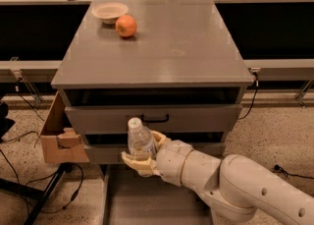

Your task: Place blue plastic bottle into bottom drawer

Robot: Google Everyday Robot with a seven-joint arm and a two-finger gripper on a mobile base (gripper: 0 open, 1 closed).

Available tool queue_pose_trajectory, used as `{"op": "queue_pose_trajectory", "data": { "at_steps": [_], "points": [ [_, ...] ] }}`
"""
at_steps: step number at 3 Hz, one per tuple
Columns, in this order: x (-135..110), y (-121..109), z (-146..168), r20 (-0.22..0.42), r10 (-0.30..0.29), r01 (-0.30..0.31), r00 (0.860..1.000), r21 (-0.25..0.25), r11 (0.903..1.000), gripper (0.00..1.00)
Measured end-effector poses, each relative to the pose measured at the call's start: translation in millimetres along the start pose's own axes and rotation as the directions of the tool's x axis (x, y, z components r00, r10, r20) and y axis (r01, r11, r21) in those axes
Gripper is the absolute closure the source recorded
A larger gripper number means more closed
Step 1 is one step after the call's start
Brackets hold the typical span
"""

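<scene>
My gripper (143, 153) is shut on the blue plastic bottle (140, 138), a small clear bottle with a white cap, held upright. It hangs in front of the middle drawer, just above the back of the open bottom drawer (147, 204), a wide shallow grey tray pulled out at the cabinet's foot. My white arm reaches in from the lower right and covers the drawer's right side.
The grey cabinet top (162, 47) holds an orange fruit (126, 25) and a small white bowl (110, 11) at the back left. The top drawer (154, 118) has a black handle. A cardboard box (59, 135) stands at the cabinet's left, with cables on the floor.
</scene>
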State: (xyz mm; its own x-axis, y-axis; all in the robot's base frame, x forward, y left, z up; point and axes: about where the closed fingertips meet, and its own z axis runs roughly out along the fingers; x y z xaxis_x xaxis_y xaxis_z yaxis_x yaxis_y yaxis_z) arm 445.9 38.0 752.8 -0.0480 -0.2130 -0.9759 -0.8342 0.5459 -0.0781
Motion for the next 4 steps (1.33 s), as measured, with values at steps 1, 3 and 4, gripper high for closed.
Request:
{"op": "queue_pose_trajectory", "data": {
  "at_steps": [1, 3, 4],
  "points": [
    [0, 0, 0, 0.0, 0.0, 0.0, 1.0, 0.0, 1.0, 1.0],
    [95, 9, 53, 0.027, 0.028, -0.026, 0.999, -0.074, 0.997, 1.0],
    [178, 4, 85, 0.082, -0.011, 0.022, 0.997, -0.134, 0.9907, 1.0]
  ]
}}
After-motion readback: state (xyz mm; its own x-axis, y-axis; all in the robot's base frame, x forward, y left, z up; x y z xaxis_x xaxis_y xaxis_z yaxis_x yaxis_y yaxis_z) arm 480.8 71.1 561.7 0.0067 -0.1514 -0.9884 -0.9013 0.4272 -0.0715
